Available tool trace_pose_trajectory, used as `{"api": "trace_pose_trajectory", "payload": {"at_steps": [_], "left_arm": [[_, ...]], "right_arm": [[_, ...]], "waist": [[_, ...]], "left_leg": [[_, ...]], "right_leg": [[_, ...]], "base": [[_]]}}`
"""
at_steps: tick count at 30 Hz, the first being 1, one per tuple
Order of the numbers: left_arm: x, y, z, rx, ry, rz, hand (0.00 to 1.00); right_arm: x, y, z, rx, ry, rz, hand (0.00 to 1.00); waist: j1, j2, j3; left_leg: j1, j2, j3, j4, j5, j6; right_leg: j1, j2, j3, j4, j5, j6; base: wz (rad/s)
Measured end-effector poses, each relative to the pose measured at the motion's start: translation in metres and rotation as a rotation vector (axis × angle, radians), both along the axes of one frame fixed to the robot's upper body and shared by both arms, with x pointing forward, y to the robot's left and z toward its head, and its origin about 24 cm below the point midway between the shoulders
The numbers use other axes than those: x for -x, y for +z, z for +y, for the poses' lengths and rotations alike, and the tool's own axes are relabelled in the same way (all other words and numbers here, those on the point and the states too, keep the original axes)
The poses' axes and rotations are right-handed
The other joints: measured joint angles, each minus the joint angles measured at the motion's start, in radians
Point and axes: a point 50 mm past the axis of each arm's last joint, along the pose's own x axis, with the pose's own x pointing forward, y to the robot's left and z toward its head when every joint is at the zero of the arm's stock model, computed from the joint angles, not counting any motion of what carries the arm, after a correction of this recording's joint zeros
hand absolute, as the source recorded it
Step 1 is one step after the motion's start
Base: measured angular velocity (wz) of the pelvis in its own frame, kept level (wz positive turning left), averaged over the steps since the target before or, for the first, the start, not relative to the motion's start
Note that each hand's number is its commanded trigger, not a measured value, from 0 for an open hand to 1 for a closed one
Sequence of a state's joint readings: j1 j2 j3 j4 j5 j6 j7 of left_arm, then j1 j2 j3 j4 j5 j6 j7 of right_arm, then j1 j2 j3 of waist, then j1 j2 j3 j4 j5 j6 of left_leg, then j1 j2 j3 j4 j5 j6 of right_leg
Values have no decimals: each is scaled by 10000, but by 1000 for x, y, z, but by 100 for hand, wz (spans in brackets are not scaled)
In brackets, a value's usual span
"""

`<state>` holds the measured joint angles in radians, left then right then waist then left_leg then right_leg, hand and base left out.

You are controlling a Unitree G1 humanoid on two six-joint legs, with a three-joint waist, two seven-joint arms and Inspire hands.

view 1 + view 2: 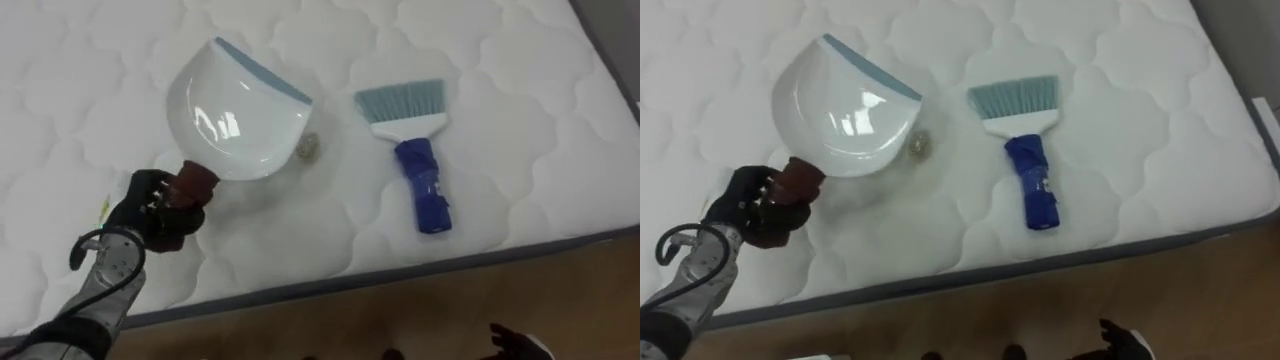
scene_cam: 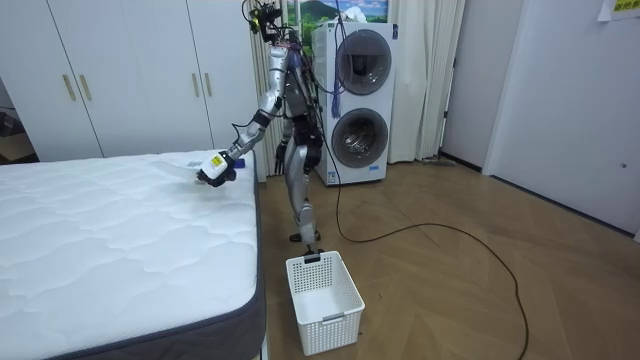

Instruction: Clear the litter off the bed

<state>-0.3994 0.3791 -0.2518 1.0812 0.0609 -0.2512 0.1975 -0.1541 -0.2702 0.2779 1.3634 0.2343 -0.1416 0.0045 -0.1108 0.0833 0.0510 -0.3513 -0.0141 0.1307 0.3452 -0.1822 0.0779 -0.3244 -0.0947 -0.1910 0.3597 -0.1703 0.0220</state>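
A white dustpan (image 1: 235, 110) with a blue rim hangs tilted just above the white quilted mattress (image 1: 520, 70). My left hand (image 1: 155, 212) is shut on its reddish-brown handle (image 1: 192, 183). A small crumpled scrap (image 1: 308, 147) lies on the mattress at the pan's right edge. To the right a brush (image 1: 418, 165) with a blue handle and pale blue bristles lies flat, bristles pointing away from me. My right hand (image 1: 520, 343) shows low over the floor, apart from the bed. In the room view I stand at the bed's side with the left hand (image 2: 218, 172) out over the mattress.
The bed's dark grey edge (image 1: 400, 275) runs across in front of me, with wooden floor below it. A white laundry basket (image 2: 322, 300) stands on the floor near the bed's corner. Stacked washing machines (image 2: 360, 90) and white wardrobes (image 2: 130, 70) line the wall.
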Motion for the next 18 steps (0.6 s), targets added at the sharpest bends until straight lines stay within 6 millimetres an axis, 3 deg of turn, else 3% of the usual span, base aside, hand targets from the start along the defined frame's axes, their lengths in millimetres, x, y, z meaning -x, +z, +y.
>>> {"api": "trace_pose_trajectory", "payload": {"at_steps": [5, 14, 18], "left_arm": [[7, -5, 4, 165, -494, 577, 100], [21, -9, 19, -25, -887, 1237, 100], [26, -13, 19, 60, -980, 1453, 100]], "right_arm": [[3, 2, -8, 182, -25, 61, 0], [-1, 9, -22, 571, -452, -281, 0], [-2, 10, -24, 733, -510, -414, 0]], "waist": [[162, 194, -40], [383, 180, -58], [541, 142, -201]], "left_leg": [[-54, 8, 39, 2, 0, 0], [-114, 2, 54, -7, 2, 3], [-63, 11, 112, -6, 6, 10]], "right_leg": [[-71, -3, 16, 32, 0, 0], [-118, -22, -57, 32, 0, -1], [-90, -20, 3, 33, 0, -1]], "base": [[0], [2], [-4]]}}
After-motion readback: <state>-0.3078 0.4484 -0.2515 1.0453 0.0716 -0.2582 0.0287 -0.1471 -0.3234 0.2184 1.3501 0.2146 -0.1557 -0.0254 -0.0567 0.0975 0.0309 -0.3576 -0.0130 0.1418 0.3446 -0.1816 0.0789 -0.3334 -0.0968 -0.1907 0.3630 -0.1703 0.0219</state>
